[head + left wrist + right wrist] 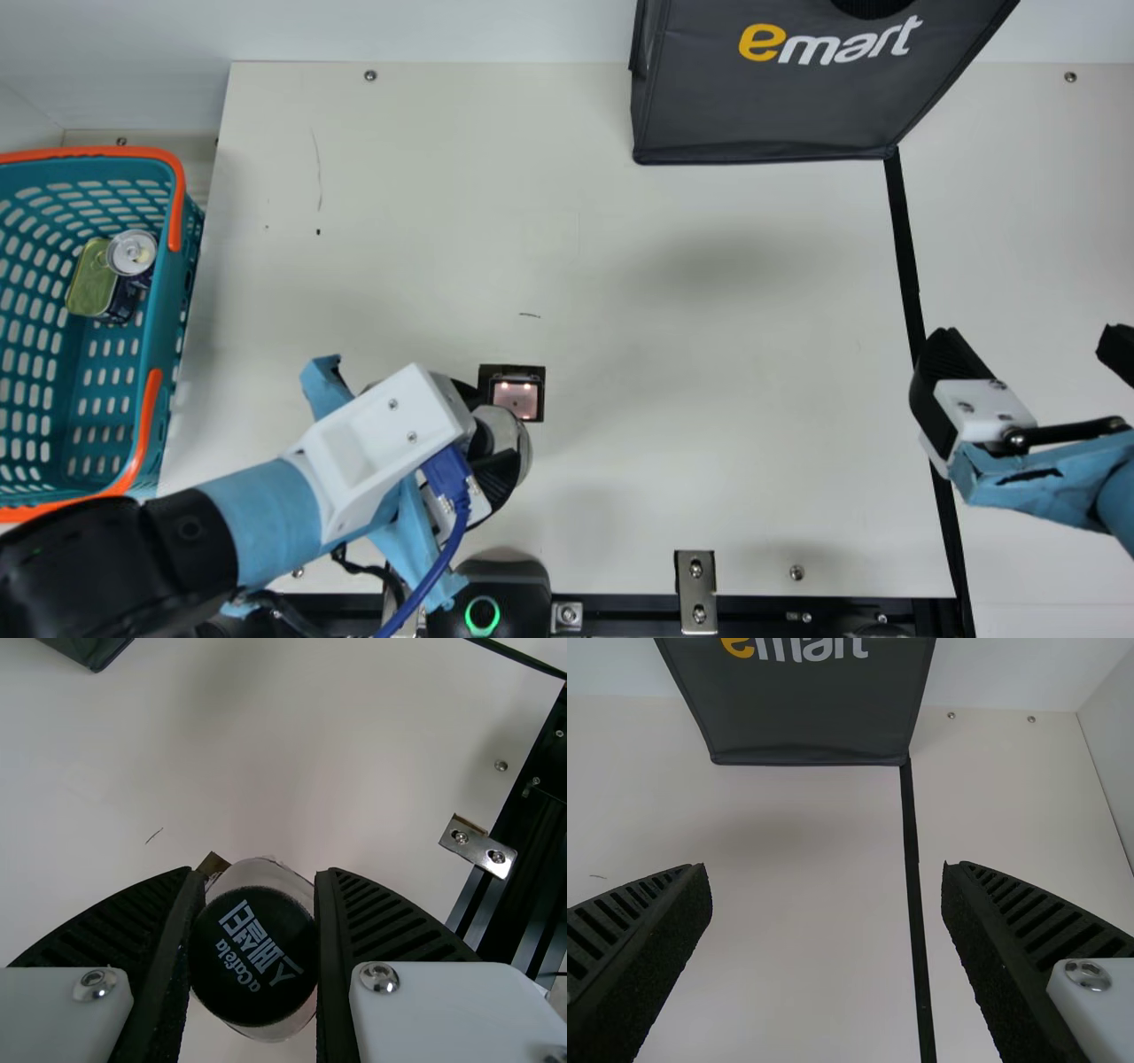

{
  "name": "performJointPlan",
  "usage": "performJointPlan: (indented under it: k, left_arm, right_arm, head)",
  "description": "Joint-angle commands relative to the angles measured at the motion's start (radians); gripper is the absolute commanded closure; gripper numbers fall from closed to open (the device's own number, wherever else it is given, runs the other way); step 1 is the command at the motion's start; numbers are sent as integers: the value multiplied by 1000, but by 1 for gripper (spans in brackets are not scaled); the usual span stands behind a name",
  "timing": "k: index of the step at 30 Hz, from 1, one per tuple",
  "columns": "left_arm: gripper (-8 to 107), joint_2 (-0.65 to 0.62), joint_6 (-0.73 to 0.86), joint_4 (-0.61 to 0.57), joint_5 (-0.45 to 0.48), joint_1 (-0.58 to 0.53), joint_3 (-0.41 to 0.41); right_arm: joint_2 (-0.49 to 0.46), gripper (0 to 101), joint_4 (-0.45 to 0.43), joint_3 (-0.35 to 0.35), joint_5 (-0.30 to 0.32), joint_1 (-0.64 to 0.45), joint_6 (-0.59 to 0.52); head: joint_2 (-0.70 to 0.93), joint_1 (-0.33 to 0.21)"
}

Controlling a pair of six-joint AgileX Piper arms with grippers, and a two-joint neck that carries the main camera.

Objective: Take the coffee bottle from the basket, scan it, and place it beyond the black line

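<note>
The coffee bottle (253, 957) is sitting between the ribbed fingers of the left end effector (257, 877), which is pinching it from both sides; in the main view it is lying just beside the scanner (516, 399), partly overlapping its near edge, so the next bit of travel, I'm judging, is tiny: from the fingers, the lit window is lying on the far side, away from the robot. In the left wrist view the dark cap is facing the camera squarely, so the long axis is running roughly along the wrist camera's line of sight and away from the palm; whether the bottle is standing quite upright or leaning, I'm not able to tell. The step in hand is looking like the scan (whether the code is facing the window is anybody's guess); a small turn may be needed if it isn't reading.

After that, the black line (908, 257) is waiting well off to the robot's right, across the tabletop (709, 354); the right end effector (827, 886), spread wide with nothing between its fingers, is hanging nearer to it, while the left one is having the bottle; either a long carry or a handover is seeming likely, and a loose grip would be risking a tip or a drop.
</note>
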Motion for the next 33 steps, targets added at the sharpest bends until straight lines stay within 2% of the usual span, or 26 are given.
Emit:
performJointPlan:
  k: [1, 17, 33]
  left_arm:
    - [89, 2, 19, -11, -1, 5, 0]
    - [89, 54, 100, -63, -59, 60, 22]
    - [89, 195, 208, -116, -129, 127, -48]
  right_arm:
    - [0, 10, 0, 0, 0, 0, 0]
    - [0, 10, 0, 0, 0, 0, 0]
    - [0, 10, 0, 0, 0, 0, 0]
  head:
    - [2, -26]
    - [2, -26]
    - [2, -26]
